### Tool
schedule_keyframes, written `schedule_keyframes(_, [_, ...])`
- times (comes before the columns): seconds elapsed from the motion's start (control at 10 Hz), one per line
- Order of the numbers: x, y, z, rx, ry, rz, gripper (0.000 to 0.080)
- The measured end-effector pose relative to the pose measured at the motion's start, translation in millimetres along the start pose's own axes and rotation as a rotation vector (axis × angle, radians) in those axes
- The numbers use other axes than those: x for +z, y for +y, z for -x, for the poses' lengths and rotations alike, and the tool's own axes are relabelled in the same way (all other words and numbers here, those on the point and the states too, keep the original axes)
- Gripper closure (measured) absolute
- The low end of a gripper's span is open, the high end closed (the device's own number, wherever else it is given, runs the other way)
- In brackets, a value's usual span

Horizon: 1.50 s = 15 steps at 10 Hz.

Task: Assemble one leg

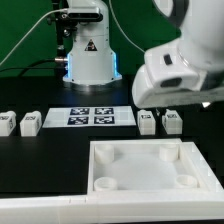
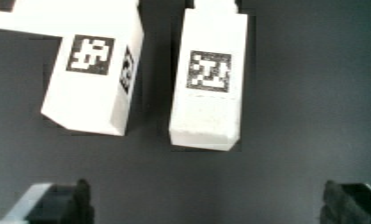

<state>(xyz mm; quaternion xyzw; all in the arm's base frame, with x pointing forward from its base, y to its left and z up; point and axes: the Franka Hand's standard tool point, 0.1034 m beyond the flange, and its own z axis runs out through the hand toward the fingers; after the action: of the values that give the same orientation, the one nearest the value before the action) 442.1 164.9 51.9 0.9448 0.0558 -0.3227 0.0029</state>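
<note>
**Fig. 1. My open claw above two legs**

Exterior view: my arm (image 1: 178, 65) reaches in from the exterior view's right, above an inner leg (image 1: 147, 121) and an outer leg (image 1: 172, 122). These two lie just beside the marker board (image 1: 88, 117). Two further legs (image 1: 28, 122) lie at the board's other end. A white tray-like piece (image 1: 140, 146) sits nearer the camera.

Wrist view: my claw (image 2: 203, 198) is spread wide and holds nothing. Beyond it, a tilted leg (image 2: 93, 75) and a straight leg (image 2: 214, 85) lie side by side, tags up, with a narrow gap between them.

The marker board (image 1: 90, 117) lies between two pairs of legs (image 1: 147, 122); the square top (image 1: 135, 146) lies in front of them.
</note>
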Motion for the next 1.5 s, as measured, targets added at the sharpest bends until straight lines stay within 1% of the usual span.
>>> schedule_keyframes(0.1, [8.5, 1.0, 4.3, -0.003, -0.17, 0.009, 0.015])
schedule_keyframes(0.2, [30.3, -5.0, 9.2, 0.041, -0.312, -0.004, 0.015])
schedule_keyframes(0.3, [35.8, -7.5, 17.1, 0.054, -0.444, 0.011, 0.015])
schedule_keyframes(0.4, [35.5, -9.7, 5.6, 0.048, -0.431, 0.003, 0.015])
schedule_keyframes(0.5, [33.9, -9.5, 6.6, 0.049, -0.422, 0.003, 0.015])
schedule_keyframes(0.7, [35.6, -9.9, 6.9, 0.048, -0.425, 0.004, 0.015])
schedule_keyframes(0.9, [44.8, -24.2, 10.2, 0.034, -0.396, 0.015, 0.015])
schedule_keyframes(1.0, [49.6, -25.3, 14.1, 0.032, -0.399, 0.02, 0.015])
schedule_keyframes(1.3, [55.3, -26.2, 20.6, 0.028, -0.421, 0.03, 0.015])
schedule_keyframes(1.5, [53.2, -23.4, 20.3, 0.026, -0.42, 0.025, 0.015])
